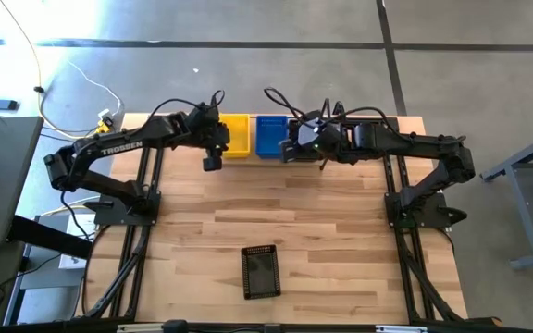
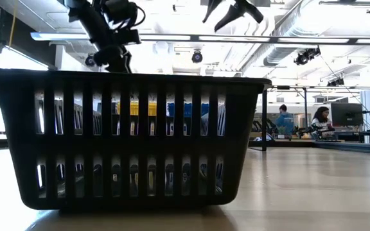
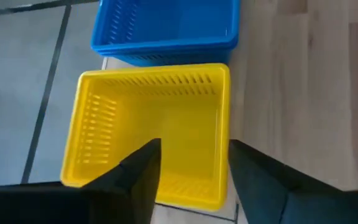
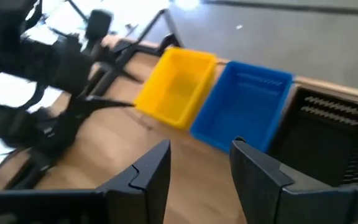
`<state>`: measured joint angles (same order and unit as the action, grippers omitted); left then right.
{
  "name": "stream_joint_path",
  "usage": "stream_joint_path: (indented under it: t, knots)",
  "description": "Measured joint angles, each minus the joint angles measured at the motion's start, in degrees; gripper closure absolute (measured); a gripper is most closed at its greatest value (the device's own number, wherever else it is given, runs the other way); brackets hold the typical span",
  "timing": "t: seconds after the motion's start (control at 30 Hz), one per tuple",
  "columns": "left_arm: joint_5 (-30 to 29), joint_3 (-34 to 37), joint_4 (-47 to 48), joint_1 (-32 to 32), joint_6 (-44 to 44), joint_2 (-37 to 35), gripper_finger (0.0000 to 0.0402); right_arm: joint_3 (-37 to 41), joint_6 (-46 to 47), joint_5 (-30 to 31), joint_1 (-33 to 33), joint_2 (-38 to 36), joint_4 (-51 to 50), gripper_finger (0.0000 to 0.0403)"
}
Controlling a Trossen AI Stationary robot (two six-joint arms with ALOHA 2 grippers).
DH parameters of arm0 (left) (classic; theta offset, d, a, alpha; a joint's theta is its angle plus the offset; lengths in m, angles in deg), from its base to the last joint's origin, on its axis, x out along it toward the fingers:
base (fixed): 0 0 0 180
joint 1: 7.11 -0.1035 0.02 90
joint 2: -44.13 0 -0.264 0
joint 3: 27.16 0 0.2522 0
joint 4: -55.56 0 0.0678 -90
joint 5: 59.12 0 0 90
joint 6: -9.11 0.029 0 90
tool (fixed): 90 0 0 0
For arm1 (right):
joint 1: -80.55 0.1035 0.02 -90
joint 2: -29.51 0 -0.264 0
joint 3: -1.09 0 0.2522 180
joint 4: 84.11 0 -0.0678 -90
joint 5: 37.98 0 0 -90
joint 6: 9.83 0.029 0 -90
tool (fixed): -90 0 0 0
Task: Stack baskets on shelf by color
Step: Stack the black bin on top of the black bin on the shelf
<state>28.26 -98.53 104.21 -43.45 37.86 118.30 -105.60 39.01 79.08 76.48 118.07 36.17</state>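
At the table's far edge, a yellow basket, a blue basket and a black basket stand side by side, open tops up. The shelf's rods cannot be made out under them. Another black basket stands alone near the front edge. My left gripper hangs open just above the yellow basket's near end, its fingers still higher than the rim. My right gripper is open, up in the air near the blue and black baskets.
Bare wood lies between the far row of baskets and the lone black basket. The arms' black frames stand at the table's left and right sides. People sit in the room beyond the table.
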Motion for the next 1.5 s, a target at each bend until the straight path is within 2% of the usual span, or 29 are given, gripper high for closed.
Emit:
stream_joint_path:
  t: [0.2, 0.53, 0.8, 1.03, 1.37, 1.5]
  knots:
    - [0.66, -6.34, 9.94, 0.02, -4.74, -0.17, 0.0205, 0.00, -3.47, -5.00, 2.72, 0.00, 5.28, 0.0253]
    - [10.68, -7.05, 15.46, 1.04, -14.06, -8.10, 0.0213, 0.00, -6.89, -6.99, 10.97, 0.02, 9.61, 0.0253]
    - [10.91, -7.10, 19.89, 5.49, -17.44, -12.47, 0.0212, 0.00, -6.41, -7.22, 17.58, 0.70, 14.24, 0.0253]
    - [10.90, -7.10, 23.22, 10.22, -21.13, -13.68, 0.0217, 0.00, -9.36, -11.90, 21.34, 5.07, 22.11, 0.0253]
    - [10.69, -7.10, 23.19, 13.27, -27.23, -13.79, 0.0218, 0.00, -13.95, -21.44, 26.52, 10.59, 22.27, 0.0253]
    - [10.62, -7.10, 23.32, 13.99, -30.73, -13.79, 0.0218, 0.00, -18.15, -22.17, 29.18, 12.99, 22.28, 0.0253]
